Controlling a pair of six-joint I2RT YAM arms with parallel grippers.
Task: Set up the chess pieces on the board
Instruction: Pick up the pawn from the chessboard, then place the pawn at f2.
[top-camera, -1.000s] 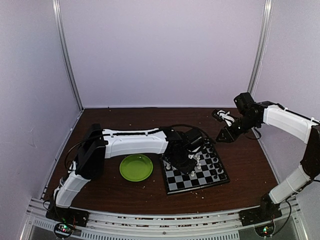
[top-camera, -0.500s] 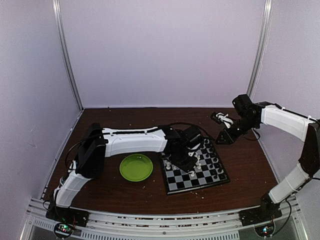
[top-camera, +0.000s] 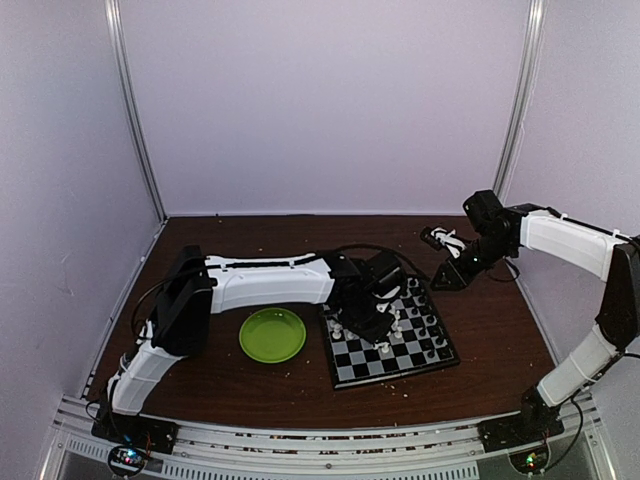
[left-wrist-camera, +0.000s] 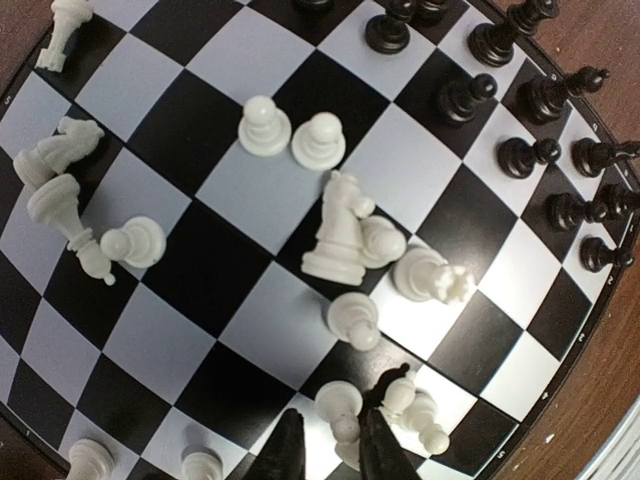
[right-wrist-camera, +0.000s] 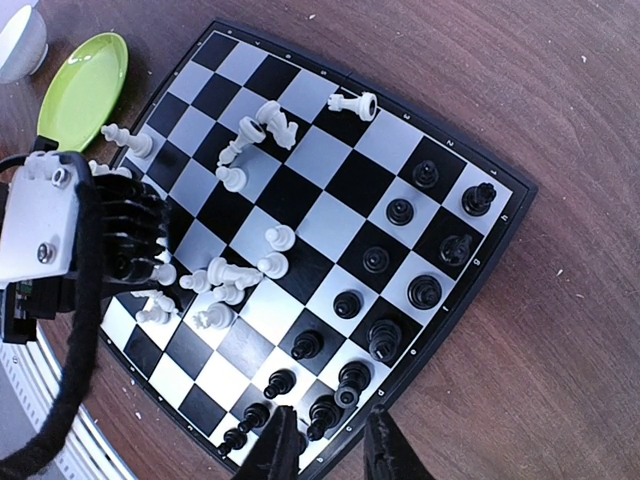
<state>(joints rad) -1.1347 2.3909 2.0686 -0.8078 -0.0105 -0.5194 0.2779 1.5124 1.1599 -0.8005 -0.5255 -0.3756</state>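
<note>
Within pale lilac walls, locate the dark brown counter (top-camera: 250, 395). Find the board (top-camera: 350, 370) right of centre on it, just beside the green plate (top-camera: 272, 335) and not touching it.

Find the left gripper (left-wrist-camera: 332, 425) low over the left half of the board. Note its fingers (left-wrist-camera: 288, 450) drawn in to a slim gap around one upright white pawn (left-wrist-camera: 338, 402). Cannot confirm pad contact with that pawn from the wrist view.

Find the right gripper (right-wrist-camera: 330, 425) raised high near the far right corner of the board. Note its jaws slightly apart, with nothing between them and nothing touched.

Inspect the black chess pieces (right-wrist-camera: 385, 340): ranged in two rows along one edge of the board, all standing. Inspect the white chess pieces (left-wrist-camera: 265, 125): scattered over the middle and the opposite side. Note several pawns upright, one knight (left-wrist-camera: 335, 235) lying against a neighbouring piece, and several pieces lying on their sides, among them a crowned one (left-wrist-camera: 432, 278).

Compare with the top view one second earlier. Note the left arm (top-camera: 270, 285) at practically the same station over the board. Note the right arm (top-camera: 570, 240) shifted slightly leftward. Record board and plate as unmoved.
</note>
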